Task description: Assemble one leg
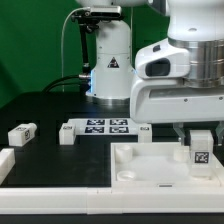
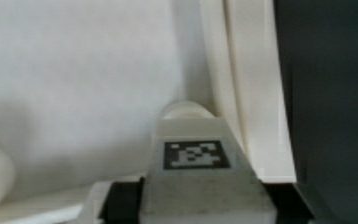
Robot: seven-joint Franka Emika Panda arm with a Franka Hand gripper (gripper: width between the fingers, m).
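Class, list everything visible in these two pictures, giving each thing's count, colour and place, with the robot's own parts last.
held leg: one, white, tagged, in the pincer over the panel.
loose legs: at least two, white, on the table at the exterior view's left.
panel: one, white, front of the table.
marker board: one, white with tags, behind the panel.
table: one, black.
arm: one, white, exterior view's right.
pincer: one, white, shut on the held leg.

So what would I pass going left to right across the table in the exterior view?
A loose leg → a second leg → the marker board → the gripper with the held leg.
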